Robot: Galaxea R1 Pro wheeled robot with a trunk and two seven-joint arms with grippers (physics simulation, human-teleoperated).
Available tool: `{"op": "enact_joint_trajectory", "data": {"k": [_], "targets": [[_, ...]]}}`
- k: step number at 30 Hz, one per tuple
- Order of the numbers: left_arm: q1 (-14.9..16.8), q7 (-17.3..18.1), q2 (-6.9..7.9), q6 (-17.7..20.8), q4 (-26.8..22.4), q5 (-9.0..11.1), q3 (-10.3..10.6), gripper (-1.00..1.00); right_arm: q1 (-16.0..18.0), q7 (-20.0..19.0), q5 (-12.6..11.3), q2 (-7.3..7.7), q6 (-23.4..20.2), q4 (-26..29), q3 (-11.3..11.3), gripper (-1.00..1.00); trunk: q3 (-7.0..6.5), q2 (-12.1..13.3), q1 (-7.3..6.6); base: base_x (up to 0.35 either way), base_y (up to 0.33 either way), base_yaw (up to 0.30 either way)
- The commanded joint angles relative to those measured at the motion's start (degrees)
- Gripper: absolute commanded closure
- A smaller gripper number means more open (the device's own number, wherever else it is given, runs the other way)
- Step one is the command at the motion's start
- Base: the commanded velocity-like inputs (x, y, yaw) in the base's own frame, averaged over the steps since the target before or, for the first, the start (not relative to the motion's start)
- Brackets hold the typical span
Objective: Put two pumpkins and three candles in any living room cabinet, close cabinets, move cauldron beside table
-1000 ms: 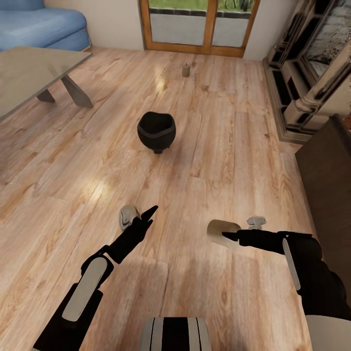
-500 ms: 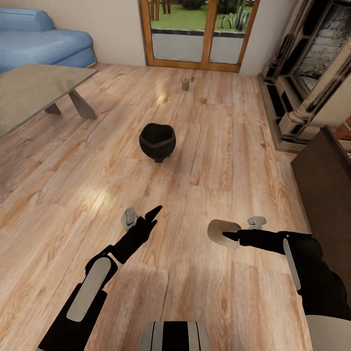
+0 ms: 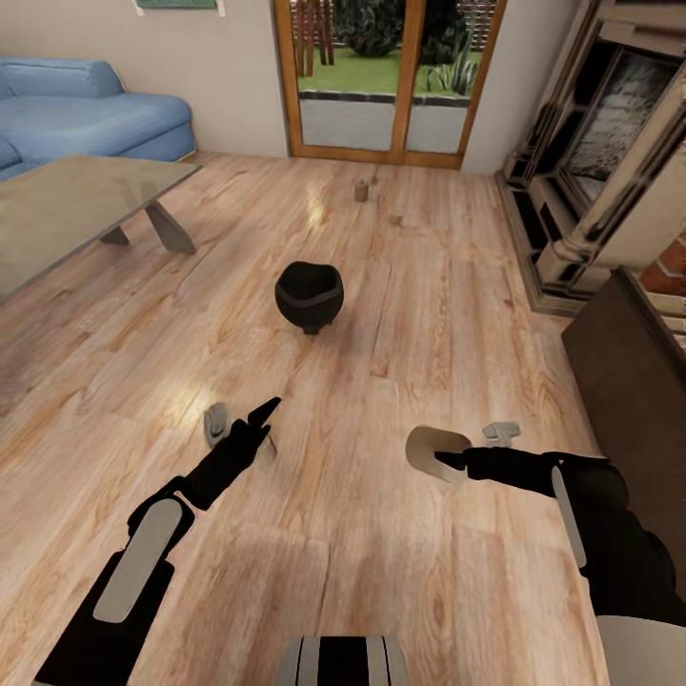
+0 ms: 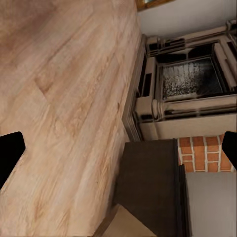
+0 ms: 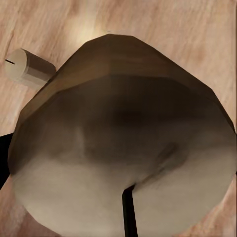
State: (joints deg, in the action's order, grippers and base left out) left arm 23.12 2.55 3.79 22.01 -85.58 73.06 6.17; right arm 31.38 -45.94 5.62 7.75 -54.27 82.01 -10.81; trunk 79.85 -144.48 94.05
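My right gripper (image 3: 450, 462) is shut on a beige-grey candle (image 3: 433, 452), held lying sideways above the floor; its end face (image 5: 123, 148) looms close in the right wrist view. Another candle (image 3: 215, 425) lies on the floor just right of my left gripper (image 3: 255, 425), and it also appears as a candle (image 5: 27, 68) behind the held one. The left gripper is open, its fingers (image 4: 10, 153) wide apart with nothing between them. A third candle (image 3: 361, 191) stands far off near the glass doors. The black cauldron (image 3: 309, 295) stands mid-floor. The glass-topped table (image 3: 57, 205) is at the left, and the dark cabinet (image 3: 629, 372) at the right.
A blue sofa (image 3: 86, 114) sits behind the table. The ornate fireplace (image 3: 591, 181) runs along the right wall beyond the cabinet, with red brick (image 4: 200, 155) beside it. Wood-framed glass doors (image 3: 381, 76) close the far end. Open wooden floor lies between the cauldron and my arms.
The view has tilted up, showing more of the doors and sofa. My left arm has swung left in the picture. The right gripper still holds its candle in the same spot.
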Motion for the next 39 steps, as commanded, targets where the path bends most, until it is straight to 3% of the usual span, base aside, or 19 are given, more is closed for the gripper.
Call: {"op": "enact_joint_trajectory", "data": {"k": [1,6,11,14,16,19,21,24,27,29,32,34,36,39], "targets": [[0.0,0.0,0.56,0.0,0.0,0.0,-0.3,-1.0,0.0,0.0,0.1,0.0,0.0,0.0,0.0,1.0,-0.23,0.0,-0.02,0.0,0.0,0.0],[0.0,-0.1,3.31,0.1,-0.1,0.0,-0.8,-1.0,0.0,0.0,0.1,0.0,0.1,0.0,0.0,1.0,-1.34,0.1,-0.15,0.0,0.0,0.0],[0.1,-0.1,3.7,0.1,-0.2,0.0,-0.8,-1.0,0.0,0.0,0.1,0.04,0.1,0.0,0.0,1.0,-2.44,0.2,-0.28,0.0,0.0,0.0],[0.1,0.0,3.61,3.3,-0.2,-0.1,-1.1,-1.0,0.0,0.0,0.1,0.06,0.1,0.0,0.0,1.0,-3.11,0.2,-0.36,0.0,0.0,0.0],[0.2,-0.1,3.6,5.4,-0.2,-0.1,-3.0,-1.0,0.0,0.0,0.1,0.05,0.1,0.0,0.0,1.0,-3.55,0.2,-0.41,0.0,0.0,0.0],[0.3,-0.9,4.43,7.3,-0.1,-0.3,-7.6,-1.0,0.0,0.0,0.1,0.0,0.1,0.0,0.0,1.0,-4.22,0.3,-0.49,0.0,0.0,0.0],[0.3,-2.8,6.87,8.1,-0.1,-0.4,-8.8,-1.0,0.0,0.0,0.1,-0.01,0.1,0.0,0.0,1.0,-4.66,0.3,-0.54,0.0,0.0,0.0],[0.3,-6.6,11.95,8.6,-0.1,-0.4,-9.5,-1.0,0.0,0.0,0.1,-0.01,0.1,0.0,0.0,1.0,-5.32,0.3,-0.61,0.0,0.0,0.0],[0.4,-9.9,13.78,8.7,-0.1,-0.4,-9.7,-1.0,0.0,0.0,0.1,0.01,0.1,0.0,0.0,1.0,-5.99,0.4,-0.69,0.0,0.0,0.0],[0.4,-14.9,15.71,8.8,-0.1,-0.5,-9.6,-1.0,0.0,0.0,0.1,0.0,0.1,0.0,0.0,1.0,-6.43,0.4,-0.74,0.0,0.0,0.0],[0.4,-20.1,16.99,10.3,-0.1,-0.5,-9.4,-1.0,0.0,0.0,0.1,-0.01,0.1,0.0,0.0,1.0,-7.1,0.4,-0.82,0.0,0.0,0.0],[0.5,-23.0,17.22,15.4,-0.2,-0.6,-9.4,-1.0,0.0,0.0,0.1,-0.01,0.1,0.0,0.0,1.0,-7.54,0.5,-0.87,0.0,0.0,0.0],[1.1,-24.5,17.22,19.7,-0.2,-0.6,-9.4,-1.0,0.0,0.1,0.1,-0.01,0.1,-0.1,0.0,1.0,-7.98,0.5,-0.92,0.0,0.0,0.0],[1.9,-25.1,17.28,21.7,-0.2,-0.6,-9.4,-1.0,0.0,0.8,0.1,-0.01,0.1,-0.1,0.0,1.0,-8.65,0.5,-1.0,0.0,0.0,0.0]]}}
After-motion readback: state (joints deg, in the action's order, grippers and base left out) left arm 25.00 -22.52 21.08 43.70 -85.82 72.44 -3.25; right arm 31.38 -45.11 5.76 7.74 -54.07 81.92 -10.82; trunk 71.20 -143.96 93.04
